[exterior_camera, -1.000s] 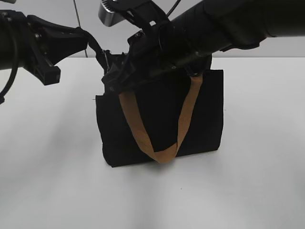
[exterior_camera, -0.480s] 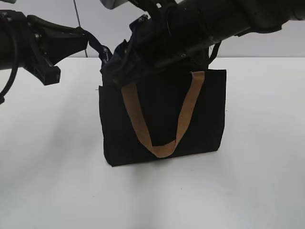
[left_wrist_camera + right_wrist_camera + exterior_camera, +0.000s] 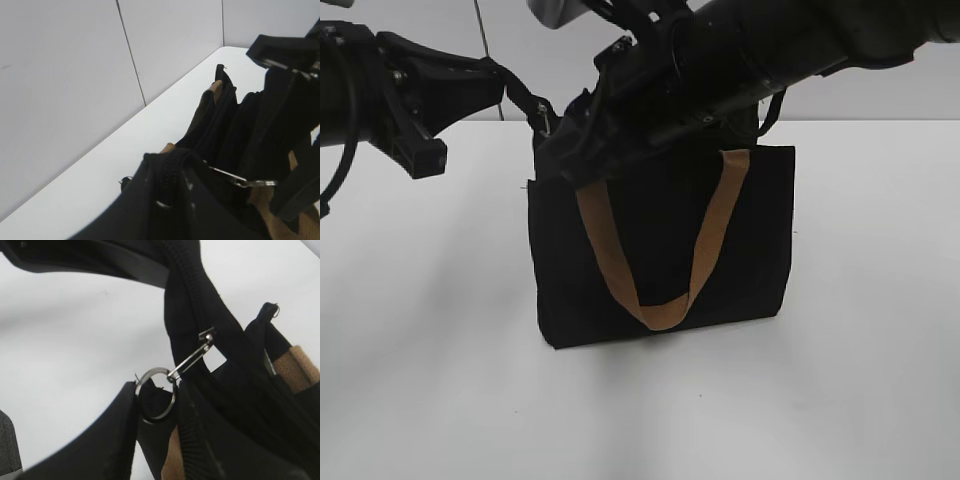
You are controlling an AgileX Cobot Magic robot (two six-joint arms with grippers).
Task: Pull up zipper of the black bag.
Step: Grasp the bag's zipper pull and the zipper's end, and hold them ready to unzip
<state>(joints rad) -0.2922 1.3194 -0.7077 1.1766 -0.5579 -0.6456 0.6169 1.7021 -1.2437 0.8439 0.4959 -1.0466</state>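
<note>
Two grippers are working at the bag (image 3: 660, 250) mid-table: left (image 3: 535, 112) pinching its top corner, right (image 3: 150, 405) closed on the zipper (image 3: 192, 357) ring.

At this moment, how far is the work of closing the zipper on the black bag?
Done: the left tool holds the top corner of the boxy black fabric bag on the white table. In hand: the right tool is at the small silver metal pull ring, which hangs between its fingers; a firm grip cannot be told. Left: the thin black zipper is still to be drawn along the top edge, which appears open behind the ring.
</note>
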